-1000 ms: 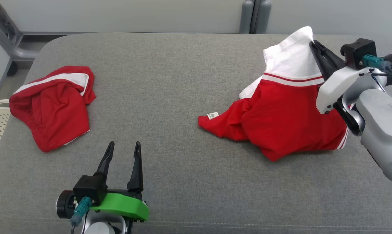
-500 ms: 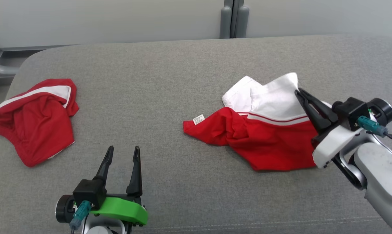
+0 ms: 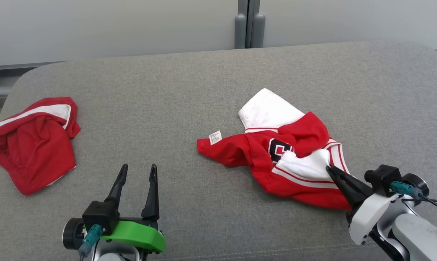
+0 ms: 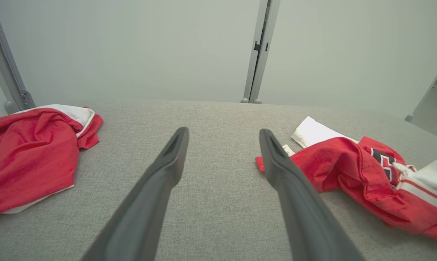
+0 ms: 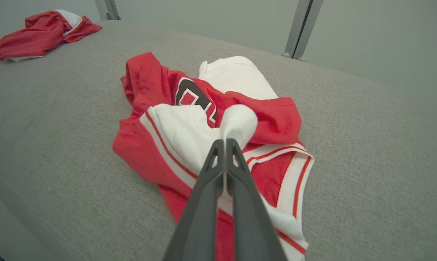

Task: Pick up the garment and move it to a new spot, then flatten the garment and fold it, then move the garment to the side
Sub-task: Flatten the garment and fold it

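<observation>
A red and white garment (image 3: 287,156) with a dark emblem lies crumpled right of centre on the grey padded surface. My right gripper (image 3: 329,168) is shut on a white fold at its near edge; the right wrist view shows that white cloth (image 5: 236,123) pinched between the closed fingertips of the right gripper (image 5: 225,142). My left gripper (image 3: 137,169) stands open at the lower left over bare surface, with nothing between its fingers. From the left wrist view the garment (image 4: 352,170) lies to the right of the open left gripper (image 4: 222,136).
A second red and white garment (image 3: 33,141) lies bunched at the surface's left edge, also visible as the second garment (image 5: 41,32) in the right wrist view. A grey wall with a vertical post (image 3: 247,23) stands behind the surface (image 3: 167,108).
My right gripper has come down and toward me with the garment, which went from hanging lifted to lying crumpled on the surface. The head camera has shifted. The left gripper stays still.
</observation>
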Motion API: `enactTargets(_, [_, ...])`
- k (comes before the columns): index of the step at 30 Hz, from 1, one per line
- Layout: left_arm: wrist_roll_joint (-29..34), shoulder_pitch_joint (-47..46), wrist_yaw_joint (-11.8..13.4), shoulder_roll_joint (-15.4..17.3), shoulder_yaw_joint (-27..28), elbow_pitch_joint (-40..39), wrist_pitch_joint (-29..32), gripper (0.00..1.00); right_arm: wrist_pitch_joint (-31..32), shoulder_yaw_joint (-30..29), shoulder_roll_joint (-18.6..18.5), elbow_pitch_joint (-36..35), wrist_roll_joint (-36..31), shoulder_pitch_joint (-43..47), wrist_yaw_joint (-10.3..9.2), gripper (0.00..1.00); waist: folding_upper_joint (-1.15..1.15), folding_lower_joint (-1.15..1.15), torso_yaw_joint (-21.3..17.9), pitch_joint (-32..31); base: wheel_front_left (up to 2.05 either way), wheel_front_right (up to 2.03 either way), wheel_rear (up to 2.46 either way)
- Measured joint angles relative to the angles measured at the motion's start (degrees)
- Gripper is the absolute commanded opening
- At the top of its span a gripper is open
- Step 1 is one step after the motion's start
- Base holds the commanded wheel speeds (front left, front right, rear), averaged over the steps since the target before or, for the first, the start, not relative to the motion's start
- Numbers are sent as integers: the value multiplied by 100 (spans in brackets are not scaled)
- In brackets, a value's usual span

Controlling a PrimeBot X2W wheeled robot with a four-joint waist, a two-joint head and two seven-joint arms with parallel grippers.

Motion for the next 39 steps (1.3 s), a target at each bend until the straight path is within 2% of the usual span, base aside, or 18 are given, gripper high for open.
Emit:
enactTargets(1, [0,1,-1,0,1,1,0,100,0,2,1,-4,23,-12,0,35,0,0,-1,-4,0,0,0])
enactTargets(2, [0,4,-1,0,2,1,0,100,0,-25,4,-44,46,-38,0,75,0,0,-2,-8,0,0,0])
enactTargets(3, [0,10,-1,0,7,1,0,100,0,-81,15,-91,77,-70,0,100,0,0,-2,-13,0,0,0])
enactTargets(15, [-19,76,1,0,-12,-12,0,100,0,-684,-58,-101,-44,-117,1,100,0,0,134,-40,0,0,0])
enactTargets(19, [-19,76,1,0,7,-21,0,100,1,-772,15,700,-112,-235,0,100,0,0,193,-15,0,0,0])
enactTargets(25, [-19,70,0,0,-16,-22,0,100,197,-694,316,1716,-172,-961,0,100,0,0,266,60,0,0,0])
enactTargets(39, [-36,-106,0,0,-104,-47,0,100,608,-270,764,3470,96,-2102,0,100,0,0,479,410,0,0,0])
